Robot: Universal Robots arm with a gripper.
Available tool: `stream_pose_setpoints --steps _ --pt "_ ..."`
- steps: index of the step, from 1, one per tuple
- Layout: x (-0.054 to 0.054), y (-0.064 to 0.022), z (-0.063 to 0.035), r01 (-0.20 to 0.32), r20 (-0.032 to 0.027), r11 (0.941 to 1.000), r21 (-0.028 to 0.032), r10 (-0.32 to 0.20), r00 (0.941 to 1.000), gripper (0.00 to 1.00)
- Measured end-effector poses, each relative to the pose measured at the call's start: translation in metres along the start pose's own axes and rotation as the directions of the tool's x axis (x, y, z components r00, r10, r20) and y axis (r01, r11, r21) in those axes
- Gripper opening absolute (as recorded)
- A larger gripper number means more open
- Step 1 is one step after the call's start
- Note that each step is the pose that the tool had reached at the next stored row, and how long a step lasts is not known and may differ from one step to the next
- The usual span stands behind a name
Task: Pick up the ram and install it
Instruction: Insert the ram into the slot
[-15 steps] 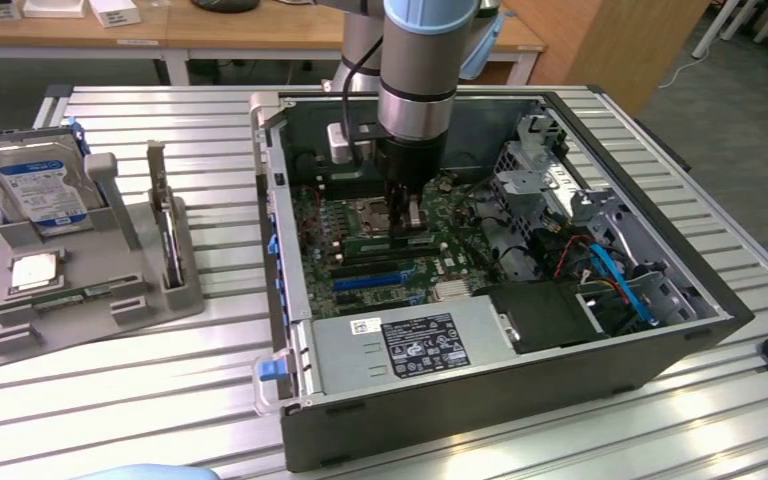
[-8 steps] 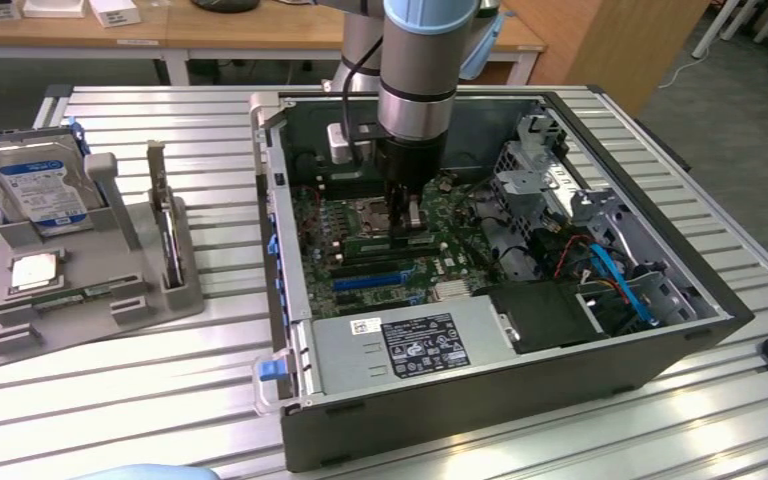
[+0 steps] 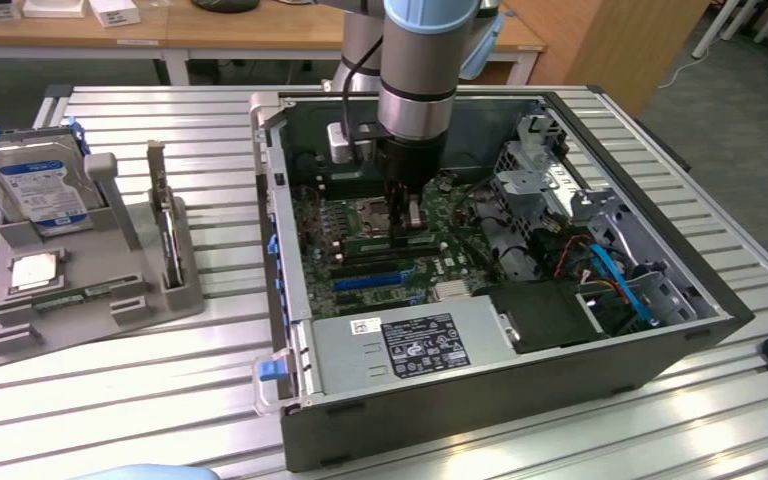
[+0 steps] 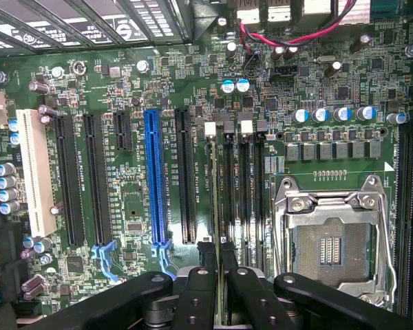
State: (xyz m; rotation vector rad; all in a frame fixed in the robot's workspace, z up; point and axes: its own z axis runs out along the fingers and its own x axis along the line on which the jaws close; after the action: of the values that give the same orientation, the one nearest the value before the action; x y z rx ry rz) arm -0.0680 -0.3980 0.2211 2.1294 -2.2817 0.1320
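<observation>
While gripper (image 3: 408, 218) hangs over motherboard (image 4: 193, 89) slots, its fingers sit close together; can't tell if pinching anything. At 9 o'clock from PC case (image 3: 491, 430), ram (image 3: 88, 296) lies on tray (image 3: 17, 345).

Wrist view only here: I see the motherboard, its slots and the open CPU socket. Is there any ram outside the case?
Observer: Yes, a thin green ram stick lies flat on a grey holder, at the exterior view's left of the case.
Operator: What else is on that holder?
Observer: A hard drive stands upright at its back.
Operator: Anything near the drive?
Observer: A square silver CPU chip lies flat in front of the drive.
</observation>
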Motion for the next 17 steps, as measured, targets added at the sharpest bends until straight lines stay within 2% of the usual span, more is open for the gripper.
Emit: stream_pose_setpoints --steps 9,10,17 --pt "0.0001 0.0 0.0 0.0 -0.0009 1.0 -0.0001 0.0 1.0 0.13" --pt "-0.0004 0.0002 0.0015 0.0 -0.0035 1.0 0.0015 0.0 1.0 0.13" --pt "-0.0012 0.0004 0.0028 0.001 -0.0033 1.0 0.0021 -0.001 1.0 0.13"
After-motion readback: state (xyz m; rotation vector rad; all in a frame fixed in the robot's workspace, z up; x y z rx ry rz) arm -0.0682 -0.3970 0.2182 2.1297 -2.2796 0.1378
